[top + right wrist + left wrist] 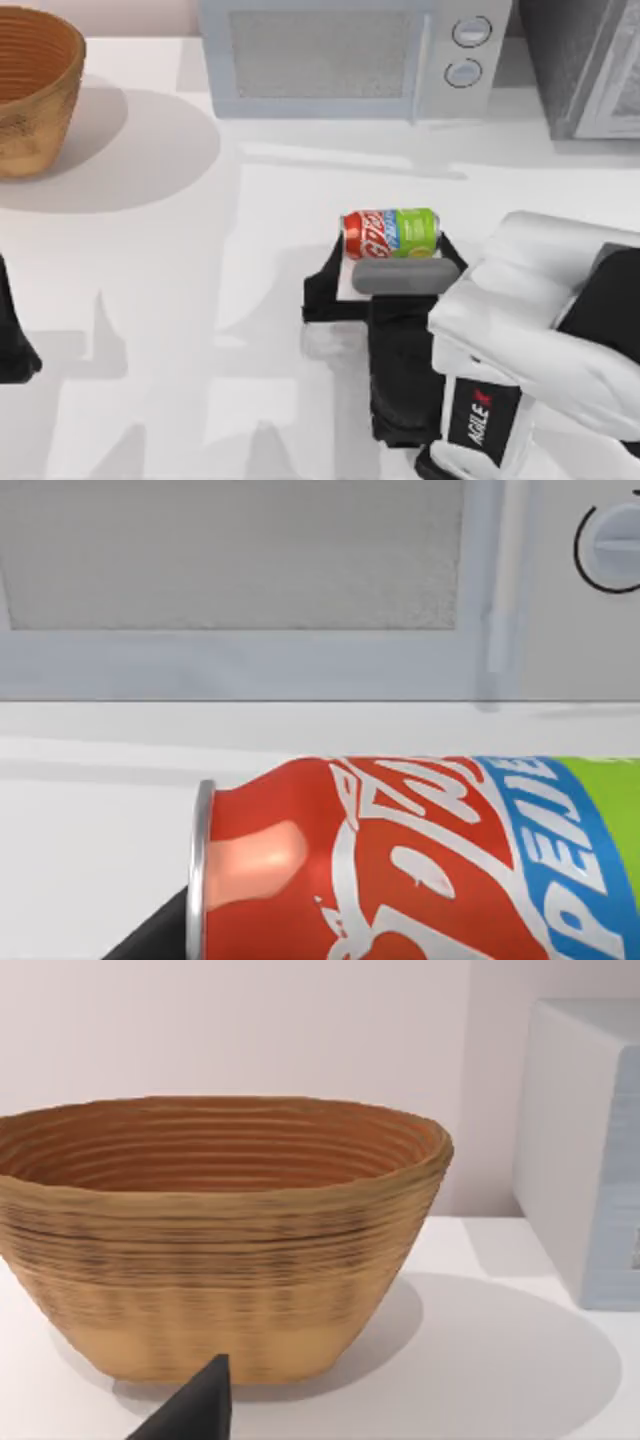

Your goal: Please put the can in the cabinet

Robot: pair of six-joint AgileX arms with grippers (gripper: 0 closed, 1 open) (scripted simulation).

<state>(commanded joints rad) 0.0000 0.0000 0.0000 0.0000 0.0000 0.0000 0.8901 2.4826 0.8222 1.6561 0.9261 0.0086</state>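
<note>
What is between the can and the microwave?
Nothing: just bare white table lies between the can, on its side by the right gripper, and the microwave. The top view shows it.

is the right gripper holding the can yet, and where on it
It cannot be told. The right gripper sits at the can, which lies on its side, its fingers reaching toward both ends. Contact is not visible. The left gripper is parked at the table's left edge.

Qty on table (200,300): 1 can (391,233), 1 woven basket (35,90), 1 white microwave (350,55) w/ 2 round knobs (471,32), 1 dark grey cabinet (590,65). Arms: 2, w/ 1 gripper ea.
</note>
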